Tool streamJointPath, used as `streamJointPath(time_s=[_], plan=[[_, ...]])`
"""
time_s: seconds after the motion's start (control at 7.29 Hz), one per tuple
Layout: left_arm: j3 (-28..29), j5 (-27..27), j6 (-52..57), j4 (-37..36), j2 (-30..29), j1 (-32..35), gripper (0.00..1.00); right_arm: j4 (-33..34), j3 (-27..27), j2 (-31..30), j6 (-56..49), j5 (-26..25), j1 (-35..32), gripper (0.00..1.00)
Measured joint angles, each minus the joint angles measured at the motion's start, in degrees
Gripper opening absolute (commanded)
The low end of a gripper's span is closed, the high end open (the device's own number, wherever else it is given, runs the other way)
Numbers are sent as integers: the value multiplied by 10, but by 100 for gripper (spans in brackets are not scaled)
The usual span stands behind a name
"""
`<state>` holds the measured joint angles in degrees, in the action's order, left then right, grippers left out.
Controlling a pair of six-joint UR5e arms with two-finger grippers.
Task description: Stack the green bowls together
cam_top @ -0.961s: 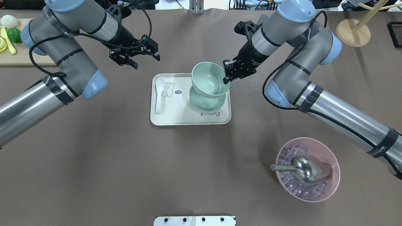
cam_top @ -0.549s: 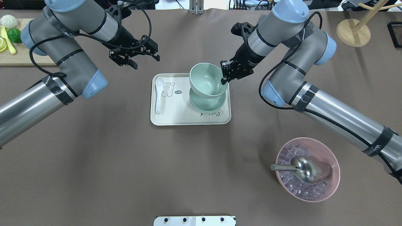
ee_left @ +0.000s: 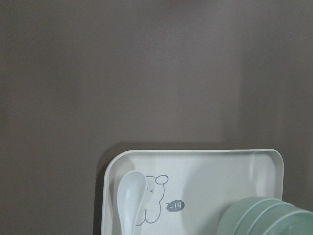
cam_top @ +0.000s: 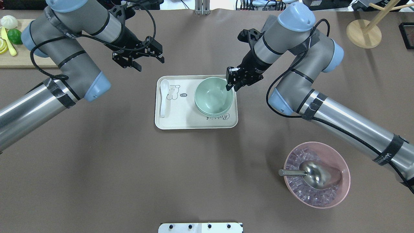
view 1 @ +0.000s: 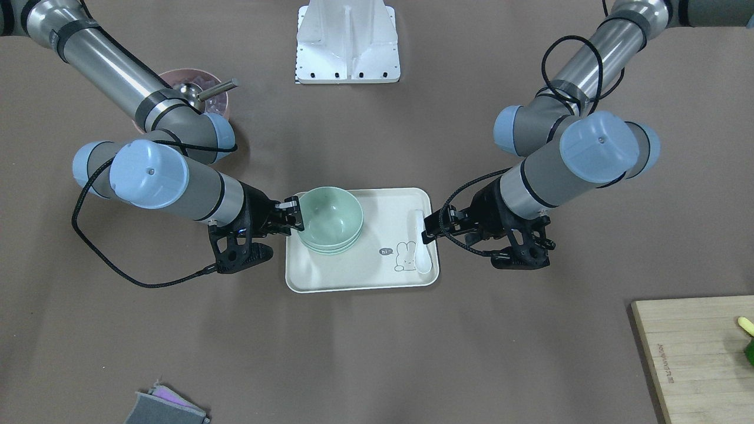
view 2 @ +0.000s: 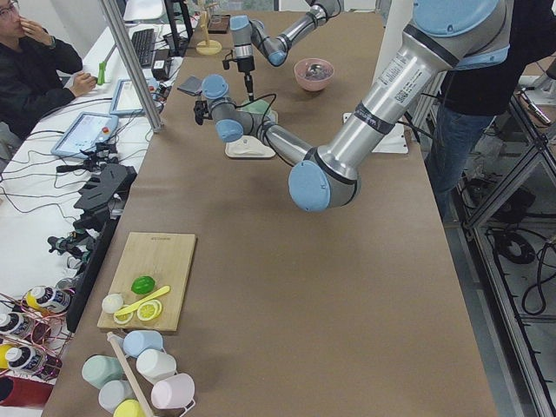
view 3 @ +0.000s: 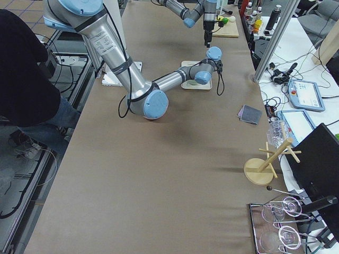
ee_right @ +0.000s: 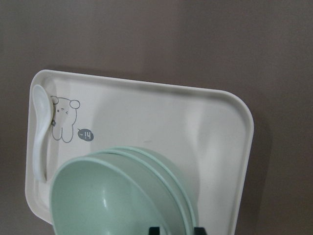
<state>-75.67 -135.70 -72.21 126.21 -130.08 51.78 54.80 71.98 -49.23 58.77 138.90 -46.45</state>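
Top bowl [cam_top: 213,94] just dropped into the stack [cam_top: 214,113] on the tray [cam_top: 181,113], right gripper [cam_top: 229,85] letting go of its rim (left gripper [cam_top: 151,64] open, empty). Probably just release left.

Right arm [view 3: 159,83] over cream tray [view 3: 186,65]

Carrying a cream tray [cam_top: 181,111] midway on the brown tabletop [cam_top: 97,168], bearing a pink bowl [cam_top: 344,187] rightward, a wooden board [cam_top: 13,61] far left.

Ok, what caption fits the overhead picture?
Right claw releases the top green bowl on the stack in the tray.
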Motion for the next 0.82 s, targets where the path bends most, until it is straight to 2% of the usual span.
streamJointPath(time_s=[0.41, 0.82], plan=[[0, 1, 0, 0, 0, 0, 98, 1, 8, -3, 7, 3, -16, 100], [-2, 6, 1, -7, 8, 9, 98, 15, 45, -21, 46, 58, -76, 100]])
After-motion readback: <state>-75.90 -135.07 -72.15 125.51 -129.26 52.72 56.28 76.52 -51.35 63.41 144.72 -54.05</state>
